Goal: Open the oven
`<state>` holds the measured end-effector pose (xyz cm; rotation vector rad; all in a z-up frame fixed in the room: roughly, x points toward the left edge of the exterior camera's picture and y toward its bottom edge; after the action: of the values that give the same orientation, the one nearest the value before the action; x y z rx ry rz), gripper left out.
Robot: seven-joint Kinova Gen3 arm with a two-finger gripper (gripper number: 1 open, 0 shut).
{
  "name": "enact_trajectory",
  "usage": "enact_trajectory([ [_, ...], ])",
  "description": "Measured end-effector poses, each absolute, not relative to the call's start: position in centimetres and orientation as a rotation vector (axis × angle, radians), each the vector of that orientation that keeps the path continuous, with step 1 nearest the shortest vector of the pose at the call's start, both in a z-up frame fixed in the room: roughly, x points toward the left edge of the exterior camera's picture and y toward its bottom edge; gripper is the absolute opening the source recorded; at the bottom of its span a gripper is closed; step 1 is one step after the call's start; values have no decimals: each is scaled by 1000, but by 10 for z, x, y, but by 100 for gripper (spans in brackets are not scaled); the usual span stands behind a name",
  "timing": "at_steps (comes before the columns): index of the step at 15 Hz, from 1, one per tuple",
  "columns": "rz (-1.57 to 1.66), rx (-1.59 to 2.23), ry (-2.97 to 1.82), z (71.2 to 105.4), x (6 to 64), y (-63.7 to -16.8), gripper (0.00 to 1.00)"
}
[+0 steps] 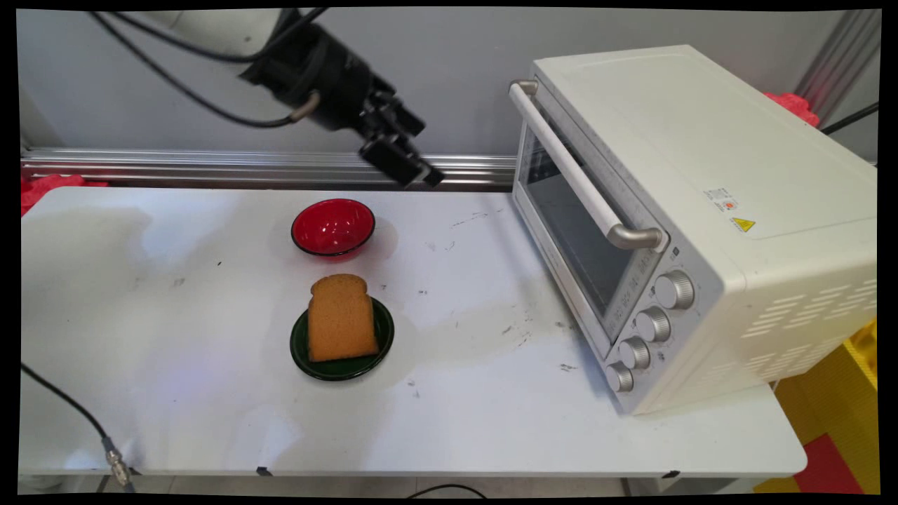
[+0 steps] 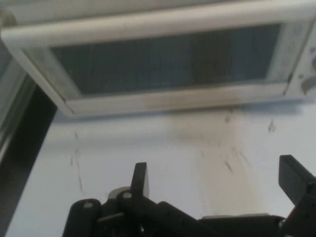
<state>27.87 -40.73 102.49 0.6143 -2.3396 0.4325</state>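
Observation:
My black gripper (image 1: 410,168) hangs in the air above the table's back edge, tilted toward the white toaster oven (image 1: 701,231) on the right. Its fingers stand open with nothing between them (image 2: 215,180). The oven door (image 2: 168,61) is closed and fills the top of the hand view, its dark glass facing me. The oven's long handle (image 1: 582,179) runs across the door. A red bowl (image 1: 332,226) sits on the table below and left of the gripper. Nearer the front, a slice of brown toast (image 1: 342,319) lies on a dark green plate (image 1: 382,337).
Several knobs (image 1: 652,322) line the oven's right front. The white table (image 1: 175,315) carries dark scuff marks before the oven. A metal rail (image 1: 210,165) runs along the wall behind. A black cable (image 1: 63,400) crosses the near left corner.

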Motion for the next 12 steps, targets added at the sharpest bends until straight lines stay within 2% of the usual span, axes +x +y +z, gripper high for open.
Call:
enact_trajectory([
  [12,400,668,-2249,1041,246,-449,100],
])
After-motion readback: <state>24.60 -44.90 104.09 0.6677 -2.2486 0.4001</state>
